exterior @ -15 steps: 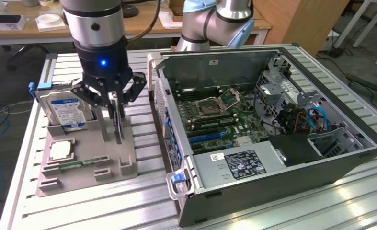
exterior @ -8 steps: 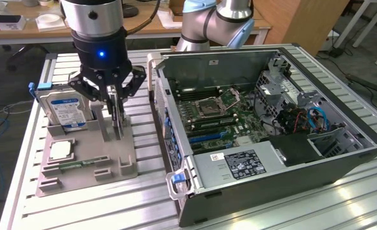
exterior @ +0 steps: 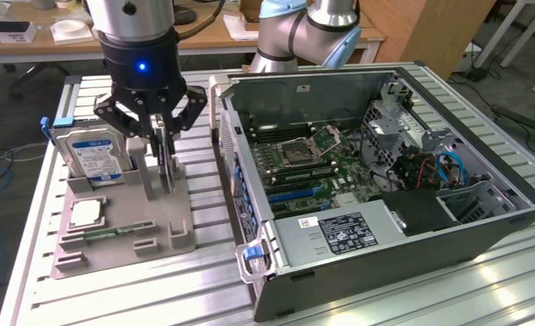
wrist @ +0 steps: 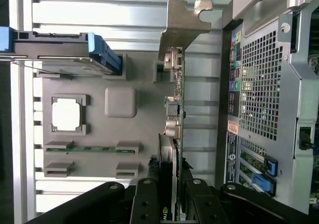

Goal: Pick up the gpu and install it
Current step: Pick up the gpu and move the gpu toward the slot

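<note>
Fingers (wrist: pixel 147 204) pinch gpu (wrist: pixel 175 99), bracket (wrist: pixel 182 20) seen wrist cam

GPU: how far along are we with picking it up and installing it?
Done: the black gripper straddles the gpu, a thin dark circuit card held edge-on above the grey plastic holder tray. In hand: the gripper looks closed on the card's two faces, and the card is lifted clear of the tray. Left: carrying it over, then seating it in the open black computer case, whose blue slots look free.

Silver arm (exterior: pixel 131 17), black end effector (exterior: pixel 162 139) with blue light (exterior: pixel 141 66), seemingly screw-jointed linkages.
</note>
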Controlling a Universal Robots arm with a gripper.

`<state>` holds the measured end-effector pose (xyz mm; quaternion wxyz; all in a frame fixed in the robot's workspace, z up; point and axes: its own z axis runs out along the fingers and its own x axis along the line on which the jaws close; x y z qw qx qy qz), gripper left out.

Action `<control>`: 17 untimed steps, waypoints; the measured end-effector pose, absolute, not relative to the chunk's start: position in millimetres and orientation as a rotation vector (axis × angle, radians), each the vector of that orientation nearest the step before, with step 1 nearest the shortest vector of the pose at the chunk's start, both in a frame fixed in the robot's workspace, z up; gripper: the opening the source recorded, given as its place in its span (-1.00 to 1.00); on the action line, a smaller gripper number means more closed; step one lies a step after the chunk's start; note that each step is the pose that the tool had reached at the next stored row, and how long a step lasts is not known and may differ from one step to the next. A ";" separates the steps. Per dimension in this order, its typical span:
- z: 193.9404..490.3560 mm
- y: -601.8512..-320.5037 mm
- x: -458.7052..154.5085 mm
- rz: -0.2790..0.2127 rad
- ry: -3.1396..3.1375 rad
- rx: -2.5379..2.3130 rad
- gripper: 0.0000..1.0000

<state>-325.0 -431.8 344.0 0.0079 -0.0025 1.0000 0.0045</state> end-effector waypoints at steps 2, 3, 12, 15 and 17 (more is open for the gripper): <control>347.7 -431.8 -325.0 0.013 3.126 -0.008 -0.47; 349.6 -431.8 -325.0 0.013 3.126 -0.008 -0.47; 368.0 -431.8 -325.0 0.011 3.126 -0.008 -0.47; 374.7 -431.8 -325.0 0.009 3.126 -0.008 -0.47; 379.1 -431.7 -325.1 0.009 3.126 -0.008 -0.47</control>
